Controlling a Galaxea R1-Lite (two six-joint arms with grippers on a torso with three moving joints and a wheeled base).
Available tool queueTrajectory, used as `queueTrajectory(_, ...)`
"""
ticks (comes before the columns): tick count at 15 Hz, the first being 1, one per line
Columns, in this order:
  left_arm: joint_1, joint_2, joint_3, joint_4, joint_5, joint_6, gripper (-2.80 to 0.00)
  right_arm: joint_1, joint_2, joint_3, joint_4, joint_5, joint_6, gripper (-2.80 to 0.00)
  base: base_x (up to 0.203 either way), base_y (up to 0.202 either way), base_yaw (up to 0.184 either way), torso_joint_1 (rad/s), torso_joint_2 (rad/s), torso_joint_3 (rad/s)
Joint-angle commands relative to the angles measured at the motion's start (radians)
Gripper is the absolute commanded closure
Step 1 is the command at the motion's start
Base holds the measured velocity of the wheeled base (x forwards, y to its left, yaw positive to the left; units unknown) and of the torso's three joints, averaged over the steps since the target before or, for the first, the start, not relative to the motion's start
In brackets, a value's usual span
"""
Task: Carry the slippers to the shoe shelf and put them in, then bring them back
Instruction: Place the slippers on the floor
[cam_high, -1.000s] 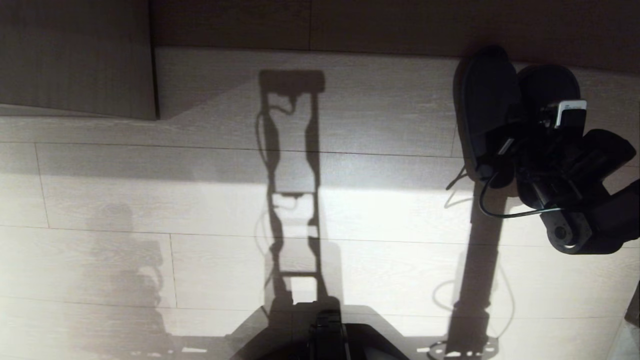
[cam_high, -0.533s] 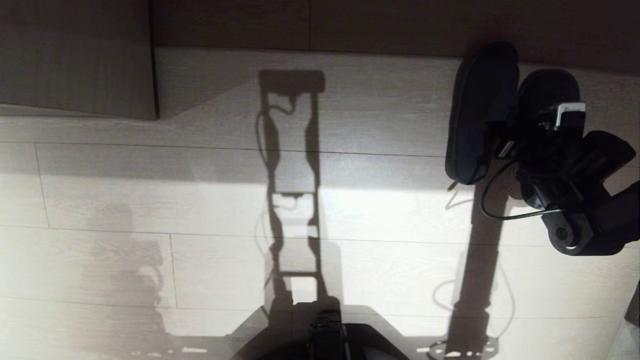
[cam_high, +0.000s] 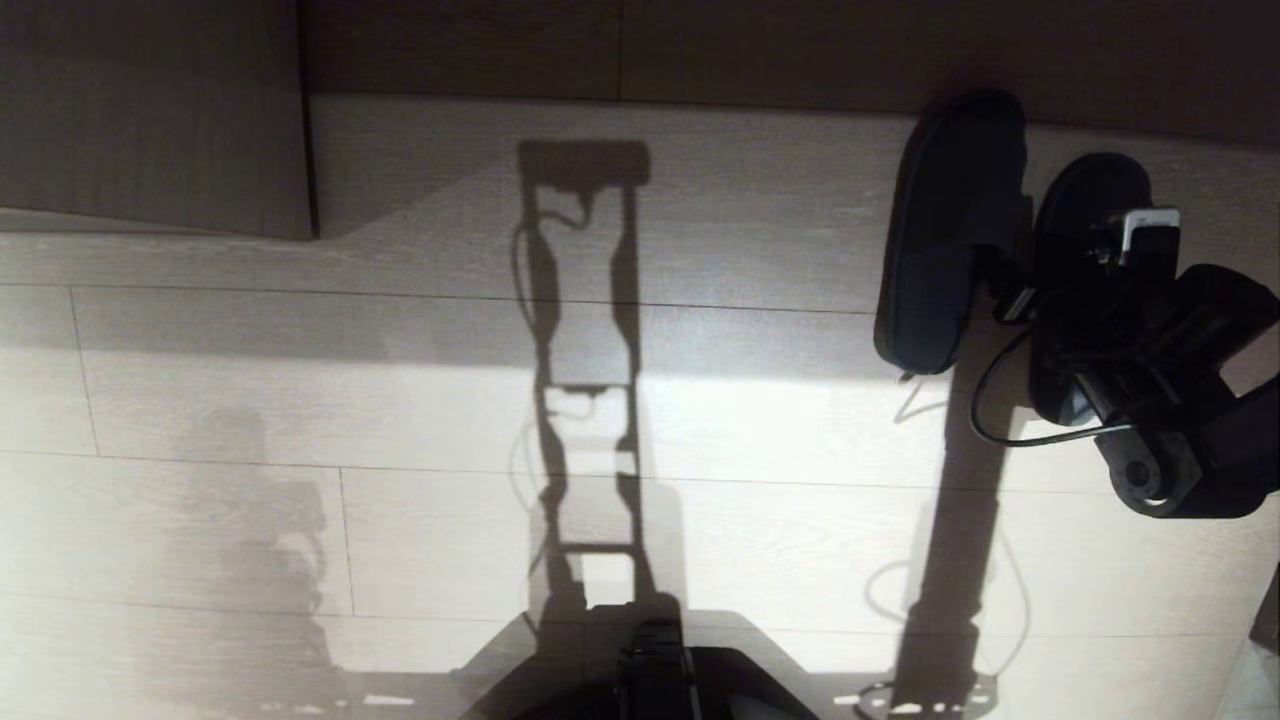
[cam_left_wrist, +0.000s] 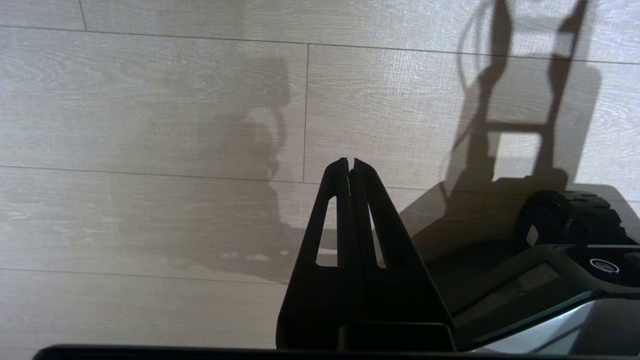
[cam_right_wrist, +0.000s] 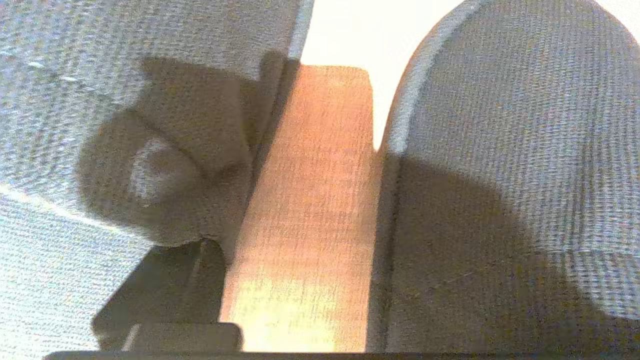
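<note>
The slippers (cam_high: 950, 230) lie side by side on the wood floor, seemingly just set down, the right tool (cam_high: 1010, 285) released between them, so withdrawing cleanly likely comes next.

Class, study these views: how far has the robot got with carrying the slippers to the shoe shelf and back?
Done: the slippers lie side by side on the floor, off the shelf. In hand: the right gripper hangs open over them, holding nothing; the left gripper is parked, shut. Left: probably only withdrawing the right arm.
</note>
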Motion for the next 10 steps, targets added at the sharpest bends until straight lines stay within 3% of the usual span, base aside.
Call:
queueTrajectory(1, 0.0, 0.0, 0.0, 0.0, 0.0, -0.001, 0.0, 0.0, -0.017, 0.009, -0.007, 0.0, 0.001, -2.8, 0.0, 0.0, 0.0, 0.0, 0.0, 0.0)
queueTrajectory(10, 0.0, 0.0, 0.0, 0.0, 0.0, -0.001, 0.0, -0.001, -0.055, 0.059, 0.021, 0.0, 0.032, -2.8, 0.0, 0.0, 0.0, 0.0, 0.0, 0.0)
